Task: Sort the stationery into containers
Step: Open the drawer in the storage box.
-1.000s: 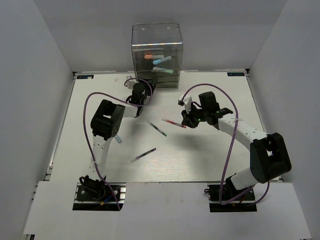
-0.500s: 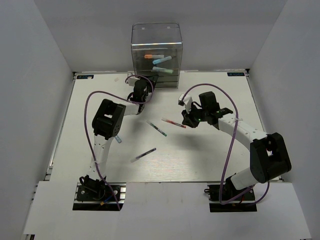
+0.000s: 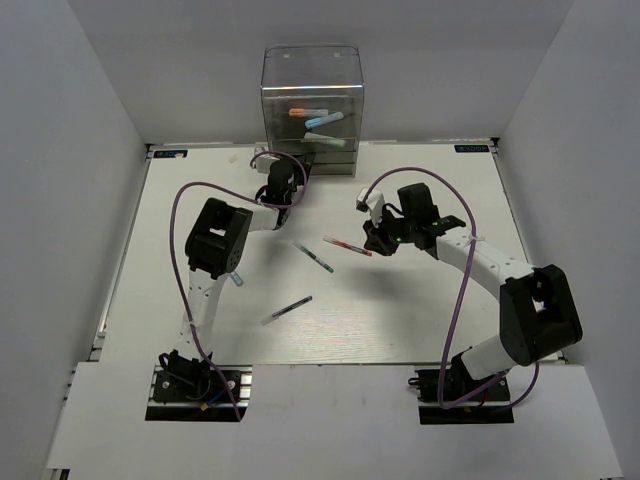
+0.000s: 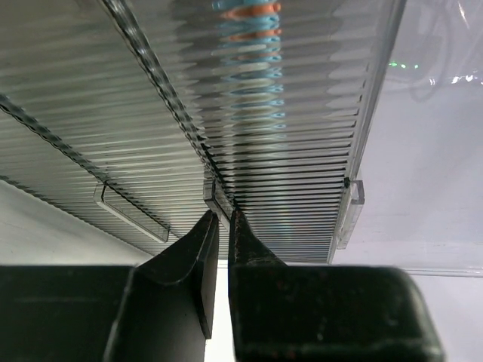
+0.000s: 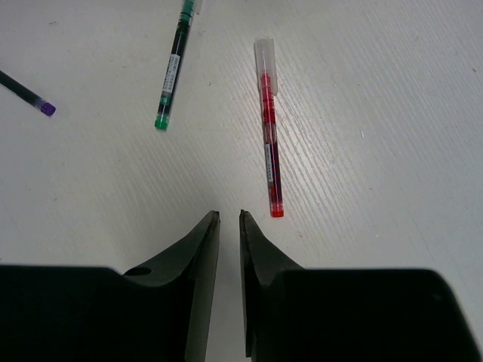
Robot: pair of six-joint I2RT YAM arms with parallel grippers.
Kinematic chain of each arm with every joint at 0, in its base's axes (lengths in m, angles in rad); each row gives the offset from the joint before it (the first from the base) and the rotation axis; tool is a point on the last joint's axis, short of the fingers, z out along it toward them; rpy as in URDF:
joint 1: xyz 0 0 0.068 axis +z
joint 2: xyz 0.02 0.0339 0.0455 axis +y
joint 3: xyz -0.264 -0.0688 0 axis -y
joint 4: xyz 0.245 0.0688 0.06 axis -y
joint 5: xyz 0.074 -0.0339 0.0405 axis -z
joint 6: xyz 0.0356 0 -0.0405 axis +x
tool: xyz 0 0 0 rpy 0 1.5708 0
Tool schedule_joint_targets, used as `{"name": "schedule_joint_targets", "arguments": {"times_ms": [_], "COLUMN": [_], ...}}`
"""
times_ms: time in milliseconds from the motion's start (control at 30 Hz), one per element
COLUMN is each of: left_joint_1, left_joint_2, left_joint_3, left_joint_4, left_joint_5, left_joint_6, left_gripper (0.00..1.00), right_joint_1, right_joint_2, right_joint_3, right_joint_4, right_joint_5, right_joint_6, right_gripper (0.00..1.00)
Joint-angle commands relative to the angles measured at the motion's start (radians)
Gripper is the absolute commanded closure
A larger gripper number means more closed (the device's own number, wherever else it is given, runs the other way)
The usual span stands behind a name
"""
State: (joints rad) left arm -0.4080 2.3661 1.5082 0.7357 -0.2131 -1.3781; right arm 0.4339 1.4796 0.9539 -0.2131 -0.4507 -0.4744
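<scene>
Tall clear plastic drawer box (image 3: 313, 110) at top centre, orange-, blue- and green-capped markers (image 3: 318, 122) inside, red pen (image 5: 270, 156), green-tipped pen (image 5: 172, 72) and purple-tipped pen (image 5: 26, 93) lying flat, apart, mid-table.

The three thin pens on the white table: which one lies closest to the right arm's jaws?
The red pen with the clear cap, lying just ahead of those jaws. The green-tipped pen and purple-tipped pen lie farther left.
</scene>
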Motion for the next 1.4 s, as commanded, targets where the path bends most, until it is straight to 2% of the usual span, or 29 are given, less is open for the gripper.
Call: {"name": "schedule_joint_targets", "arguments": {"times_ms": [0,67,400,733,1000,1100,1133,1167,1333,1367], "left_joint_1": [0.011,0.011,-0.009,-0.018,-0.028,-0.028,-0.028,-0.028,-0.028,-0.028], "left_joint_2": [-0.008,-0.021,-0.129,-0.226,-0.248,-0.248,-0.258,-0.258,-0.294,-0.294], "left_joint_3": [-0.014,-0.034,-0.248,-0.4,-0.431,-0.431,-0.431,-0.431,-0.431,-0.442], "left_joint_4": [-0.002,0.019,0.157,0.238,0.249,0.225,0.225,0.225,0.215,0.215], "left_joint_5": [-0.049,-0.049,-0.028,0.001,0.04,0.05,0.05,0.05,0.05,0.061], "left_joint_6": [0.021,0.021,0.021,0.021,0.03,0.03,0.03,0.03,0.03,0.039], "left_gripper": [0.97,1.0,1.0,1.0,1.0,0.73,0.56,0.5,0.37,0.37], "right_joint_1": [-0.001,-0.001,0.003,0.003,0.003,0.003,0.003,0.005,0.006,0.009], "right_joint_2": [0.002,0.001,0.015,0.019,0.027,0.024,0.025,0.024,0.031,0.037], "right_joint_3": [0.042,0.042,0.049,0.052,0.059,0.059,0.057,0.057,0.063,0.062], "right_joint_4": [0.015,0.015,0.02,0.021,0.02,0.017,0.017,0.014,-0.009,-0.015], "right_joint_5": [-0.011,-0.008,-0.023,-0.029,-0.028,-0.023,-0.023,-0.023,-0.069,-0.072], "right_joint_6": [-0.001,-0.001,-0.001,0.0,-0.001,-0.004,-0.006,-0.007,-0.038,-0.044], "right_gripper": [0.77,0.77,0.77,0.75,0.74,0.73,0.71,0.68,0.57,0.51]}}
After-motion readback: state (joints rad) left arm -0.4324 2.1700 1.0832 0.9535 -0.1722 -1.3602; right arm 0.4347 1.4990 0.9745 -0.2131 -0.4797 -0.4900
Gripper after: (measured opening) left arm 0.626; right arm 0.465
